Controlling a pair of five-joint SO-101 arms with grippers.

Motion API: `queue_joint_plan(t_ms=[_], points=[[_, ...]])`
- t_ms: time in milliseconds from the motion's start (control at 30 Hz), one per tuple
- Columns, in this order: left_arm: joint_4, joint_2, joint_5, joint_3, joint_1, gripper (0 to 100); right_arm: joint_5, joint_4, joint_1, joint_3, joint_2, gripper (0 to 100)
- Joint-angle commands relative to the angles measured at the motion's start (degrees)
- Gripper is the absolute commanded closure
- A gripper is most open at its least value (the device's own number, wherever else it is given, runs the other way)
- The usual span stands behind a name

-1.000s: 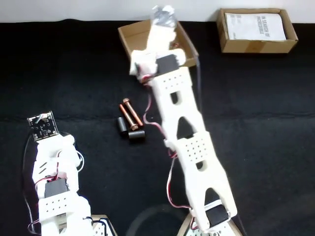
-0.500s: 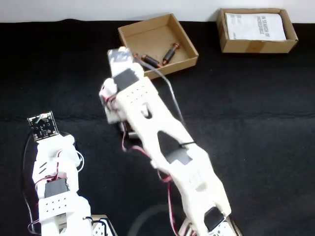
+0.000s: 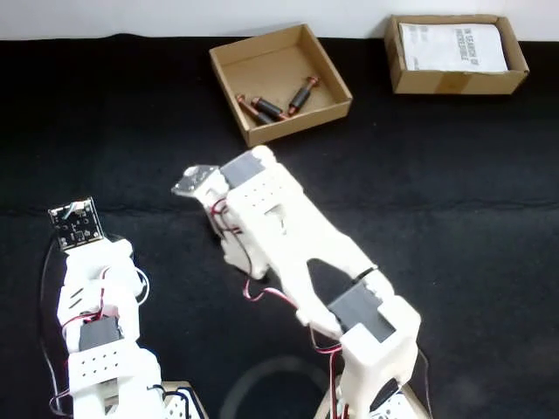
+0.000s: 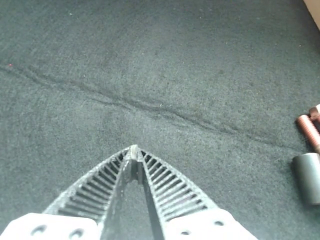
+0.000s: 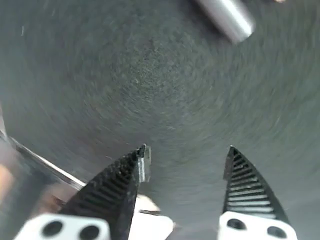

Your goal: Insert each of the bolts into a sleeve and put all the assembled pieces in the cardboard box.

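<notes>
My left fingers (image 4: 131, 152) pressed closed over the table (image 4: 150, 60), my right fingers (image 5: 137, 165) spread open, empty, sleeve (image 5: 225, 17) nearby

White perforated arms (image 3: 288, 231) carry red wires (image 3: 225, 218) and black ribbed fingers (image 5: 245, 175).

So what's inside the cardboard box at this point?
Three sleeved bolts lie in the cardboard box: two side by side, one apart. Nothing covers its inside.
</notes>
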Motion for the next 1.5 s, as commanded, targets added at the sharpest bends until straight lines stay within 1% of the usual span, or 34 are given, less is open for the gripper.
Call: queue_joint_plan(t_ms=[0, 67, 100, 200, 467, 567, 733, 1033, 1267, 1333, 1467], points=[[0.26, -0.22, 0.44, 1.27, -0.66, 99, 17.23, -1.71, 1.71, 0.31, -3.91, 77.5], [0.26, -0.22, 0.44, 1.27, -0.66, 99, 24.35, -4.26, 2.07, 0.57, -3.82, 77.5], [0.26, -0.22, 0.44, 1.27, -0.66, 99, 26.37, -5.23, 2.24, 0.31, -3.82, 77.5], [0.26, -0.22, 0.44, 1.27, -0.66, 99, 28.75, -8.66, 2.51, 0.13, -3.82, 77.5], [0.26, -0.40, 0.44, 1.27, -0.66, 99, 28.66, -17.98, 2.15, 0.66, -2.86, 77.5], [1.58, -0.75, 0.44, 1.27, -0.66, 99, 28.57, -19.38, 2.15, 0.66, 0.40, 77.5], [1.58, -0.84, 0.44, 1.27, -0.66, 99, 28.48, -21.14, 2.07, 0.13, 6.11, 77.5], [1.58, -0.84, 0.44, 1.27, -0.66, 99, 28.48, -27.30, -0.57, 0.04, 10.95, 77.5], [1.58, -0.84, 0.44, 1.27, -0.66, 99, 28.40, -28.44, -2.51, -1.98, 14.99, 77.6], [1.67, -0.84, 0.44, 1.27, -0.66, 99, 27.34, -28.44, -2.59, -4.62, 16.66, 80.4], [1.67, -0.84, 0.44, 1.27, -0.66, 99, 24.88, -28.44, -2.59, -11.30, 21.23, 94.0]])
